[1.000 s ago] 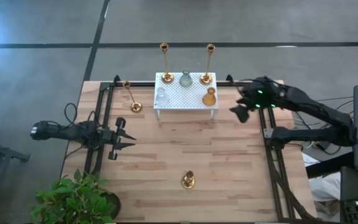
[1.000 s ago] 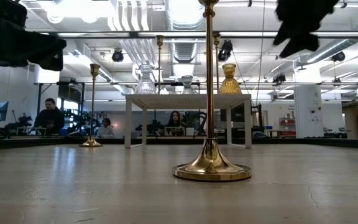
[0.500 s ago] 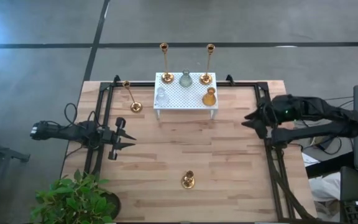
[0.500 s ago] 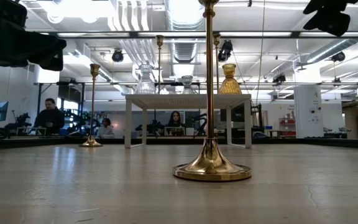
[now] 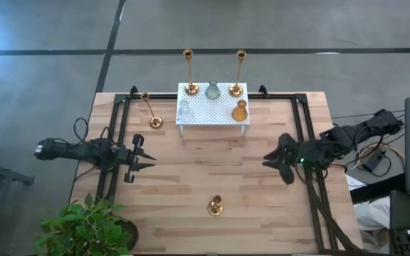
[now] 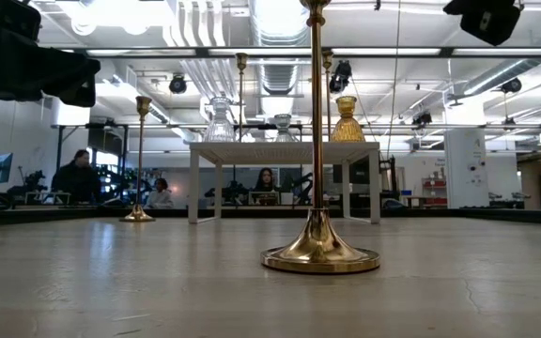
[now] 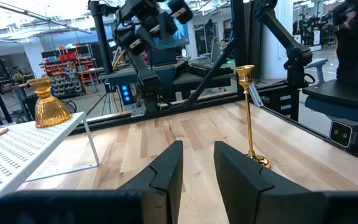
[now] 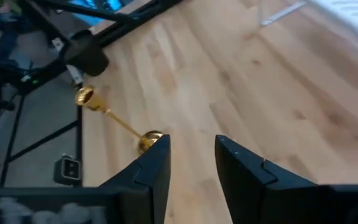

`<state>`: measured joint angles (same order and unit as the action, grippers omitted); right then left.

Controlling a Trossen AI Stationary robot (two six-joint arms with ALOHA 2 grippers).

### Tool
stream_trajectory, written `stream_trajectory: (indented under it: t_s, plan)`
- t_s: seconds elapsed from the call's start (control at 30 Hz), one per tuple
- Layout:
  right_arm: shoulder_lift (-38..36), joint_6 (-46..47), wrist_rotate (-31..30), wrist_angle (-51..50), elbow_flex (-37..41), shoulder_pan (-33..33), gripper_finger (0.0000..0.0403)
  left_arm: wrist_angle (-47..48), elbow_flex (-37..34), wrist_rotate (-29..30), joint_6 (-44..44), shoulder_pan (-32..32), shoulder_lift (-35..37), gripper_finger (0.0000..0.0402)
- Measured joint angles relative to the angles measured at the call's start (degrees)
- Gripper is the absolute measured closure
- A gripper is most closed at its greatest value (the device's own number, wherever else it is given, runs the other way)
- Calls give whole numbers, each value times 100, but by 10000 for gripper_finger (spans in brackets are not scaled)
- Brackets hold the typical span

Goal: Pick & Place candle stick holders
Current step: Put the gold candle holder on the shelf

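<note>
Counting holders: you have seven in sight, five on the rack and two on the surface.
Rack load: tall brass pair along the far edge, one glass between them, a second glass and the squat amber glass nearer you.
Left holder: tall brass, upright on the surface just beside the rack's left end.
Front holder: brass, upright near the front edge, well apart from everything else.
Left tool: parked over the left side, fingers a narrow gap apart, pinching nothing.
Right tool: held over the right side between rack and front holder, fingers a narrow gap apart, nothing between them.
Progress: if the rack is your goal, most of the job looks done and two holders remain; the pictures alone don't tell you which way the holders are meant to go.
Next, as a guess: the front holder sits nearest your right tool, so take its thin stem squarely or it may tip.
</note>
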<state>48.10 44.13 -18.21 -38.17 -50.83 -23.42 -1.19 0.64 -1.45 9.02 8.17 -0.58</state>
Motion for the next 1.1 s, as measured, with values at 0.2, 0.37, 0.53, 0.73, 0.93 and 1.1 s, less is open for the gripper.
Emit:
stream_trajectory:
  t_s: [0.2, 0.37, 0.53, 0.73, 0.93, 1.1]
  plan:
    - [523, 1, 22, 1092, 372, -360, 295, 0, 0, 2, -1, 1, 0, 305]
    - [929, -14, 28, 1795, 659, -566, 302, 0, 0, -1, -2, 1, 0, 305]
    - [1429, -181, 44, 1932, 678, -711, 296, 0, 0, 2, -2, 1, 0, 305]
    - [2135, -449, 155, 2409, 681, -737, 260, 0, 0, 1, -2, 0, 0, 305]
    - [2772, -472, 156, 3109, 685, -732, 210, 0, 0, 0, -1, 1, 0, 305]
    - [3373, -473, 157, 3767, 685, -716, 190, 0, 0, 0, -2, 1, 0, 305]
